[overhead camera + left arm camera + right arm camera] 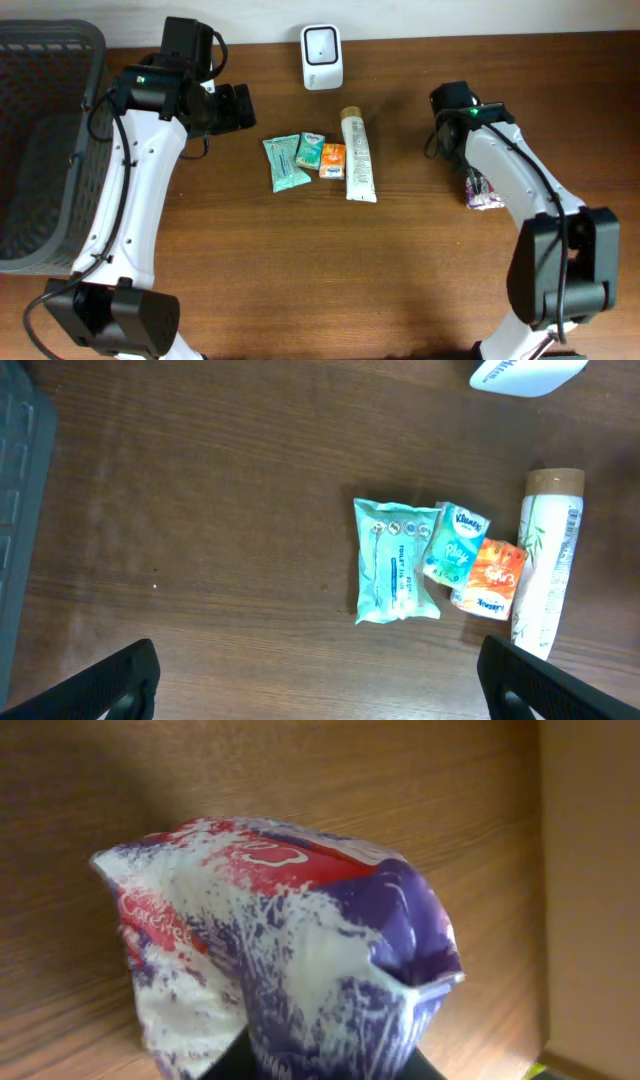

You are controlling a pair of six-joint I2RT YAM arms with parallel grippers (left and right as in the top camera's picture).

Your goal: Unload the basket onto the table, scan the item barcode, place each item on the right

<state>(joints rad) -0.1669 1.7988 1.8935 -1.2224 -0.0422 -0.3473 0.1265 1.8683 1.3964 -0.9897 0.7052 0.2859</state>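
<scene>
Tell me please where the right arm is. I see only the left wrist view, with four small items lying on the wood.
Observer: The right arm hangs over a purple and white packet on the right side of the table, well apart from the tube.
Operator: Is the packet held?
Observer: I cannot tell. The right wrist view shows it very close and crumpled, with red print, but not how the jaws stand.
Operator: I see only one corner of something white.
Observer: That is the white scanner, standing upright near the back edge, behind the row of items.
</scene>
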